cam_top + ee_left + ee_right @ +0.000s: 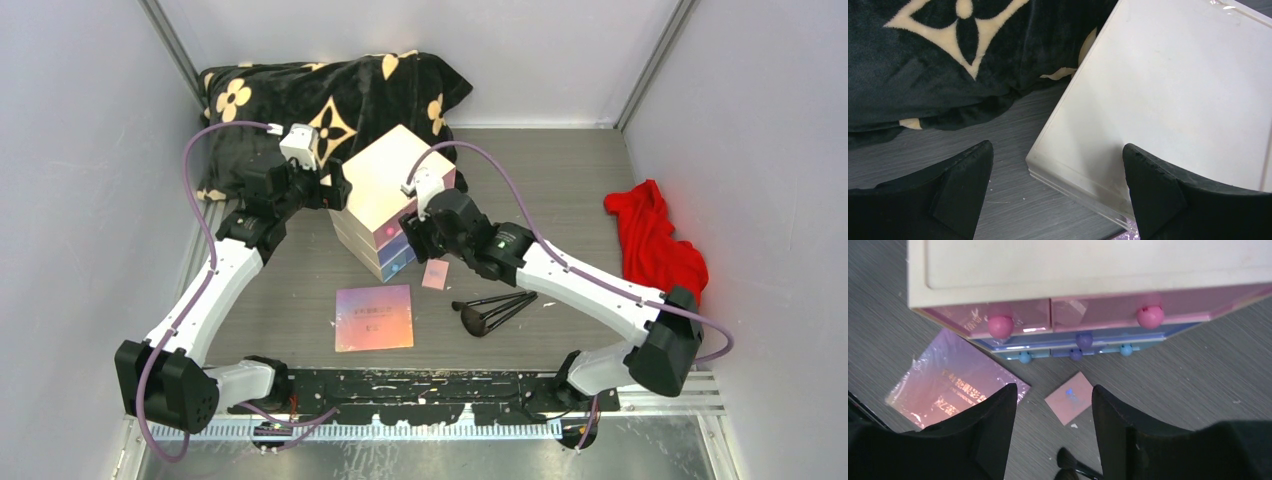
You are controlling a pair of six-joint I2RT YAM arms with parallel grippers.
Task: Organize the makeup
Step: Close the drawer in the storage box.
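The flat iridescent pink-purple palette [374, 317] lies on the table in front of the cream drawer box [390, 185]; it also shows in the right wrist view [948, 382]. The tiny pink square compact [435, 274] lies right of it, and between the right fingers in the wrist view [1071, 398]. Black-handled brushes [495, 310] lie further right, with one brush head in the right wrist view [1068, 460]. My left gripper [335, 190] is open and empty at the box's rear left corner [1148, 100]. My right gripper [415, 235] is open and empty above the box's drawer front [1058, 315].
A black cushion with cream flowers [320, 95] lies behind the box, also in the left wrist view [938, 65]. A red cloth [655, 240] lies at the right wall. Grey walls close in both sides and the back.
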